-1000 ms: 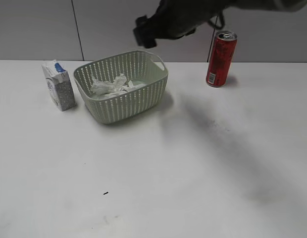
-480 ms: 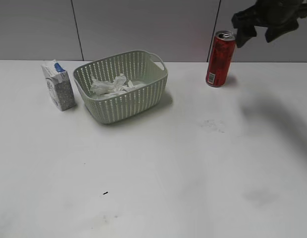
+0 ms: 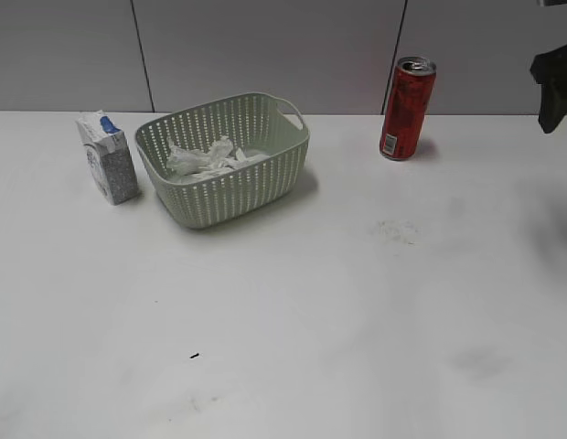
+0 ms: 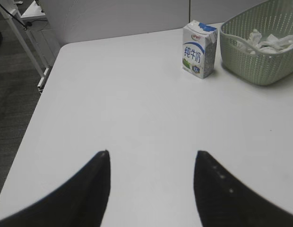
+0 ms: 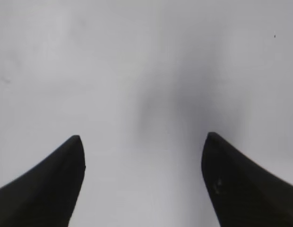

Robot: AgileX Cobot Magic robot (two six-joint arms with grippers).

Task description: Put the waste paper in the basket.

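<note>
The sage-green basket (image 3: 230, 187) stands at the back left of the table and holds crumpled white waste paper (image 3: 203, 158). The left wrist view shows the basket (image 4: 260, 66) at the top right with the paper (image 4: 269, 41) inside. My left gripper (image 4: 151, 158) is open and empty over bare table, far from the basket. My right gripper (image 5: 142, 139) is open and empty above bare table; in the exterior view only a dark part of it (image 3: 554, 87) shows at the right edge.
A grey-white milk carton (image 3: 109, 157) with a blue mark stands left of the basket; it also shows in the left wrist view (image 4: 199, 48). A red drink can (image 3: 408, 108) stands at the back right. The table's left edge (image 4: 40, 109) drops to the floor.
My right arm has swung from above the basket to the right, past the can, to the right edge of the exterior view. The basket, paper, carton and can have not moved.
</note>
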